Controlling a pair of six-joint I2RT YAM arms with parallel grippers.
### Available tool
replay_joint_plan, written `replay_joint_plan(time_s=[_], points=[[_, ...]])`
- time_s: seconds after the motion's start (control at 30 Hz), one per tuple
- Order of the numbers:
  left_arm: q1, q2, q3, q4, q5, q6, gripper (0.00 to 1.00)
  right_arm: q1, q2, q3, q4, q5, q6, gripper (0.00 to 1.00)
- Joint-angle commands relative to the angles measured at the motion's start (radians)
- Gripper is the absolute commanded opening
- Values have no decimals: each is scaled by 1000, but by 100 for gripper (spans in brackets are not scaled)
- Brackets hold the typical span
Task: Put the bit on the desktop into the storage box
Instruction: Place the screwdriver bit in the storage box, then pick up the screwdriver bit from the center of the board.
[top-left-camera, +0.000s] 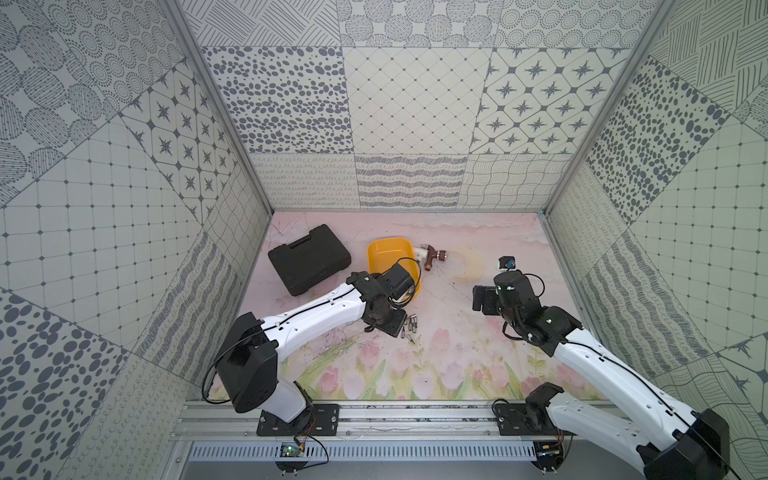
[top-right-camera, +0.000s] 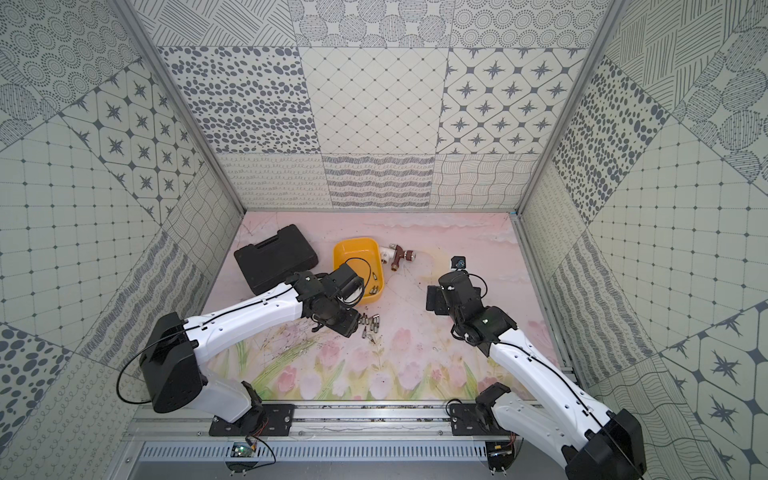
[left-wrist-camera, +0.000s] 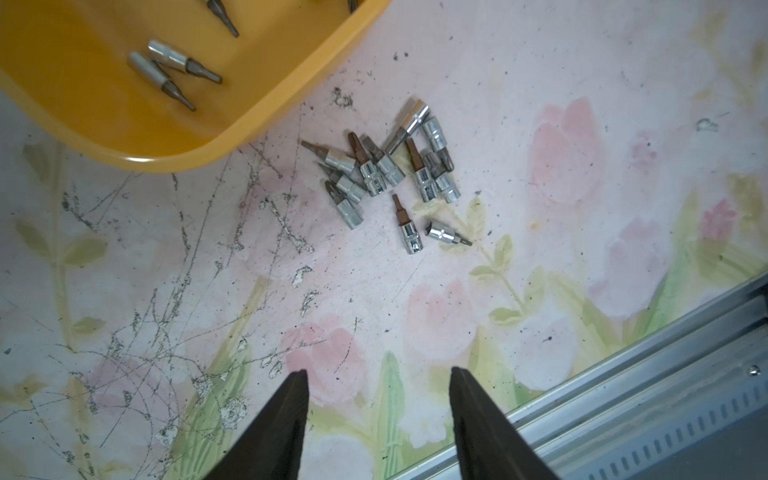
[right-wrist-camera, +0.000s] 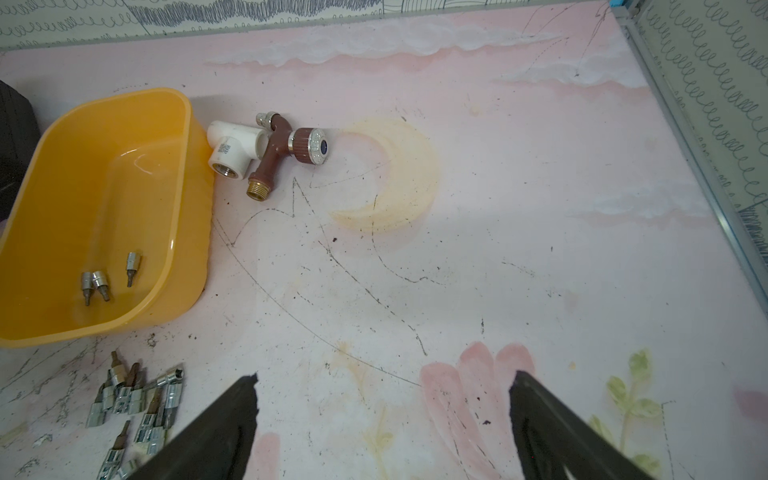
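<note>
Bits (left-wrist-camera: 371, 176) cluster mid-frame; left end effector (left-wrist-camera: 378, 371), part-open and empty, should straddle 1 outlying bit (left-wrist-camera: 410, 237); right end effector (right-wrist-camera: 386, 374) gapes empty.

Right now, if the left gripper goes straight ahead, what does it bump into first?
Probably the pile of bits on the desktop, lying ahead of the left gripper; depth is hard to judge.

**Even, diffuse lighting in all four views.**
Shadows on the desktop (right-wrist-camera: 498, 249) are faint and soft-edged, and a small highlight gleams on the rim of the storage box (left-wrist-camera: 141, 160). Both top views splay the enclosure walls (top-left-camera: 104, 208) outward towards the edges. In the left wrist view the loose bits (left-wrist-camera: 386, 174) are sharp, while those in the box look slightly soft. The left gripper (left-wrist-camera: 378, 376) shows as a dark silhouette.
</note>
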Motion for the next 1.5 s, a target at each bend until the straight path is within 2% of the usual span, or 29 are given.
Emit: replay_joint_plan(time_s=[0.0, 0.37, 0.7, 1.47], points=[[-15, 49, -30, 87, 50, -80, 54, -6, 2, 0, 14, -8, 24, 97], [-32, 193, -16, 142, 82, -132, 47, -6, -9, -8, 13, -4, 28, 97], [-33, 272, 18, 170, 63, -137, 43, -5, -9, -8, 13, -4, 34, 97], [-34, 312, 9, 168, 43, -137, 23, -5, -5, -15, 13, 0, 37, 97]])
